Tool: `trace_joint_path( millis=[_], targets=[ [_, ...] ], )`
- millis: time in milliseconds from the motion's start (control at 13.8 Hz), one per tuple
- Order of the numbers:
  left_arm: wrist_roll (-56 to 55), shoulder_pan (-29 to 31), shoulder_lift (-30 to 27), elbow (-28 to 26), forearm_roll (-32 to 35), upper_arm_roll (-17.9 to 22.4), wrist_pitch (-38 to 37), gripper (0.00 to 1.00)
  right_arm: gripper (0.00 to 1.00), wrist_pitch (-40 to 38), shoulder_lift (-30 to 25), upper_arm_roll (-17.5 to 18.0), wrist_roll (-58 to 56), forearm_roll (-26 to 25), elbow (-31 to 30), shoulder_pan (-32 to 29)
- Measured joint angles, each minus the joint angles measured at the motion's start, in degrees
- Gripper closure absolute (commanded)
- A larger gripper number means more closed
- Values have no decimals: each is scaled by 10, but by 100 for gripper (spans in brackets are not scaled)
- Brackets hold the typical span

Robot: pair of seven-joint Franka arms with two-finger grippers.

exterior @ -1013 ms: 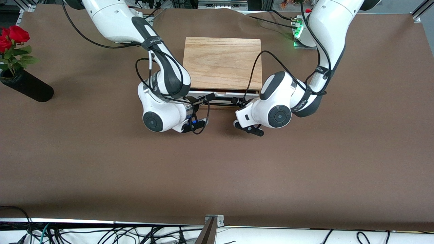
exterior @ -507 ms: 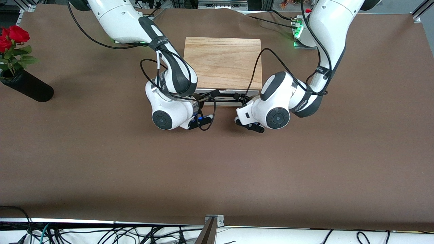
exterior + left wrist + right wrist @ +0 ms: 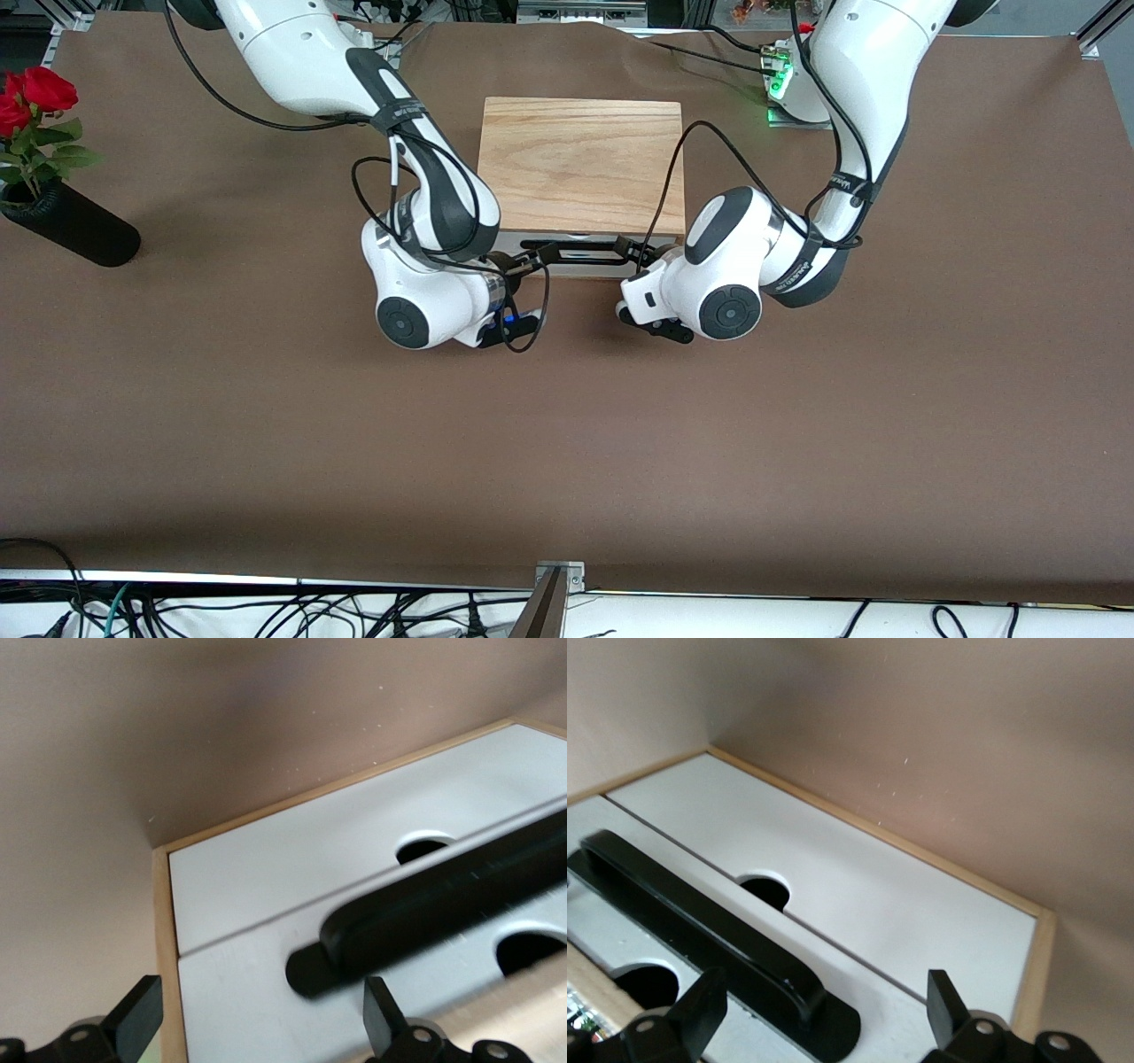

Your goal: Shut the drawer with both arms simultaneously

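Facing drawer (image 3: 567,257): left gripper (image 3: 266,1028), right gripper (image 3: 824,1019), fingers spread.

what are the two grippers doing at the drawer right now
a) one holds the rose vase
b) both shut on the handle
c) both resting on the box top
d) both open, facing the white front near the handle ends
d: in each wrist view the fingers stand apart with nothing between them; the left gripper and right gripper face the drawer front beside the handle.
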Motion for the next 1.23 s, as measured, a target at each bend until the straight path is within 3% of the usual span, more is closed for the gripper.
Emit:
trace_joint_path(
  millis=[289,507,651,1013,1230],
  targets=[
    [-20,6,-66,21,20,43,-8,0,0,-2,-6,-3,-1,0,28,-25],
    [-20,33,-105,69,29,88,-12,0,0,-2,-15,-21,-1,-16,69,-39],
    [-19,67,-129,86,65,99,-27,0,0,-2,-29,-49,-1,-43,90,-45],
    [-22,93,-202,89,187,99,-56,0,0,-20,-51,-159,-69,-97,95,-57],
    [-21,150,-254,43,201,100,-66,0,0,-20,-50,-205,-80,-119,95,-61]
  ],
)
